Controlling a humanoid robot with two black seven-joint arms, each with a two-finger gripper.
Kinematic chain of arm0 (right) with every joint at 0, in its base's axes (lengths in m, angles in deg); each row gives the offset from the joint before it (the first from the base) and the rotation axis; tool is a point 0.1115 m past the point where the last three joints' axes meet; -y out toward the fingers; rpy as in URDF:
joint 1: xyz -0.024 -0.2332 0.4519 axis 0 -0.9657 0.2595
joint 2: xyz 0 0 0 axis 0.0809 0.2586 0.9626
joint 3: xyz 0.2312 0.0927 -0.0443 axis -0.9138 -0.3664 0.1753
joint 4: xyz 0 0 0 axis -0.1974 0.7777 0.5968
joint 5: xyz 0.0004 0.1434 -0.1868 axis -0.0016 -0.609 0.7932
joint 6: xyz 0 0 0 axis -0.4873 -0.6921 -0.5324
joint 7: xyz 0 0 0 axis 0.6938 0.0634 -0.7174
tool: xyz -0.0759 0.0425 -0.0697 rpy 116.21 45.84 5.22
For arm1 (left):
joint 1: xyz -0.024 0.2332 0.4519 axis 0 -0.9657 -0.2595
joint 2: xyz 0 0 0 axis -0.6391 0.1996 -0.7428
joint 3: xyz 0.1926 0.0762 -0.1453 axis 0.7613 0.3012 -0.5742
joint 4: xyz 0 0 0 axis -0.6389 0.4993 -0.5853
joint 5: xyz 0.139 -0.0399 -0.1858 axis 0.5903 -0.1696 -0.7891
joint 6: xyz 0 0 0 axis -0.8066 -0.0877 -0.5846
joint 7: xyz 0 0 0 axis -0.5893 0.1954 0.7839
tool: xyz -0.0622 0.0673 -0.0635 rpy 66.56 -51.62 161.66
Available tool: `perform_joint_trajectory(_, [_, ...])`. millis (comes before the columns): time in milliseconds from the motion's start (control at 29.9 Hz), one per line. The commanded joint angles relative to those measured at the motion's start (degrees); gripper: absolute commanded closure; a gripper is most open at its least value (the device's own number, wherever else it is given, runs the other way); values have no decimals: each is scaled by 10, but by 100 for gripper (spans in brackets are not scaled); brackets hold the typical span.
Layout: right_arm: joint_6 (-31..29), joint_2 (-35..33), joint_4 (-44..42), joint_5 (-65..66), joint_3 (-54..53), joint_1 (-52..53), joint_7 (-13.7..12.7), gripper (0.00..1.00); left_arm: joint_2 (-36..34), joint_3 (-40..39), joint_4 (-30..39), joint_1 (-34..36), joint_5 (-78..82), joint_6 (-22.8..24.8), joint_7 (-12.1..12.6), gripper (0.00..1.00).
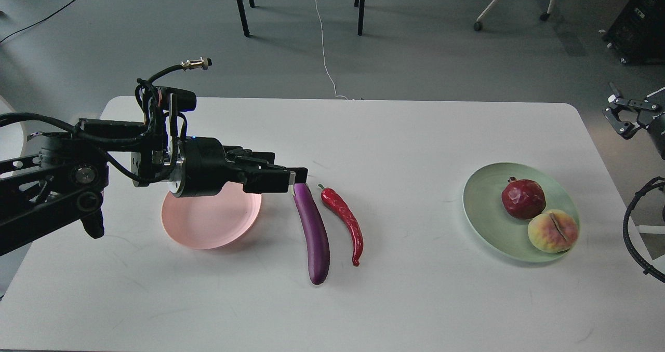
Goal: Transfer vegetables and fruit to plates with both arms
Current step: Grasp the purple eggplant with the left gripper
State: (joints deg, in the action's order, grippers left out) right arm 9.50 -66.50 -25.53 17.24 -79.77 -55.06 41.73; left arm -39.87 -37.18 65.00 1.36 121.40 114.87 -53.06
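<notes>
Head view, single frame. L arm enters from the left edge and reaches across the pink plate (210, 219); its jaws, i.e. the left gripper (297, 178), line up in the image with the stem end of the eggplant (312, 232), touching or somewhere above it, can't tell which. Seen side-on and dark, so jaw spread cannot be told, nor whether the stem is pinched yet. Eggplant lies on the white tabletop (405, 134) w/ long axis running near-to-far, stem end far, body trailing toward the camera, just right of the pink plate. Red chili pepper (344, 218) lies beside it, roughly parallel, slightly further right, apart from it. L arm is far nearer both vegetables. Right gripper (622, 117) is held at the right edge, off the tabletop, well apart from everything; fingers look spread and empty. Containers: pink plate holds nothing visible (part hidden by the arm); green plate (480, 206) holds pomegranate (523, 199) and peach (553, 231), touching. Judged: fruit done, vegetables pending.
</notes>
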Motion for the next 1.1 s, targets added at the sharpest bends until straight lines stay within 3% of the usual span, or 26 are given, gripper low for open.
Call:
perform_joint_trajectory(0, [0, 6, 3, -1, -9, -29, 1, 1, 20, 12, 0, -1, 58, 8, 1, 2])
perform_joint_trajectory(234, [0, 5, 8, -4, -11, -46, 8, 1, 82, 36, -35, -5, 201, 10, 12, 2])
perform_joint_trajectory(435, [0, 4, 9, -4, -11, -53, 7, 1, 136, 54, -102, -6, 207, 14, 19, 2])
perform_joint_trajectory(670, [0, 5, 9, -3, -12, -53, 8, 1, 213, 55, -147, -7, 200, 16, 64, 2])
perform_joint_trajectory(803, [0, 5, 9, -3, -13, -53, 8, 1, 252, 56, -211, -15, 201, 16, 90, 7])
perform_joint_trajectory(904, [0, 4, 9, -3, -13, -53, 7, 1, 264, 56, -255, -17, 200, 16, 86, 7])
perform_joint_trajectory(1071, [0, 1, 8, -2, -13, -55, 8, 1, 265, 56, -261, -18, 198, 16, 83, 7])
